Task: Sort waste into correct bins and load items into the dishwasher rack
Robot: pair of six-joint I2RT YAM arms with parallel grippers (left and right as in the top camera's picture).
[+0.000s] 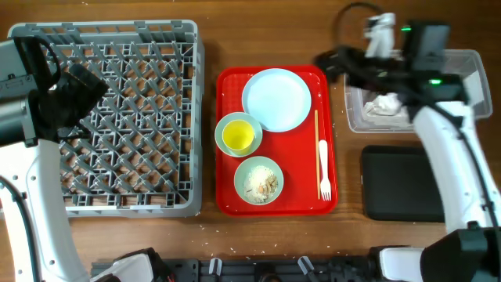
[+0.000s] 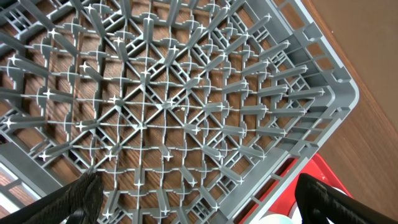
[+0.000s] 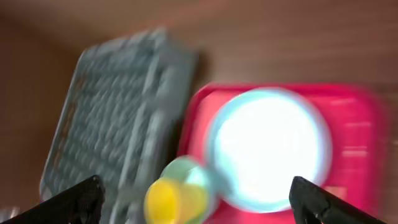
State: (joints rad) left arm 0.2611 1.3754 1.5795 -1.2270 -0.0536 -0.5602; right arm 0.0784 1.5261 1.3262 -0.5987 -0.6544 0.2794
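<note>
dishes all sit on the red tray (image 1: 221, 157): the pale blue plate (image 1: 276, 99) at its far end, a bowl (image 1: 225, 133) holding the yellow cup (image 1: 239, 138), a bowl with crumbs (image 1: 258, 180) nearer, and the fork (image 1: 323, 168) and chopsticks (image 1: 316, 129) along its right edge. left of the tray my left gripper (image 2: 205, 199) hangs over the grey rack (image 1: 125, 117), fingers wide apart with nothing between them. right of the tray, beside the clear tub (image 1: 470, 63) with the napkin (image 1: 383, 104), my right gripper (image 3: 205, 199) is also spread wide and holds nothing.
</note>
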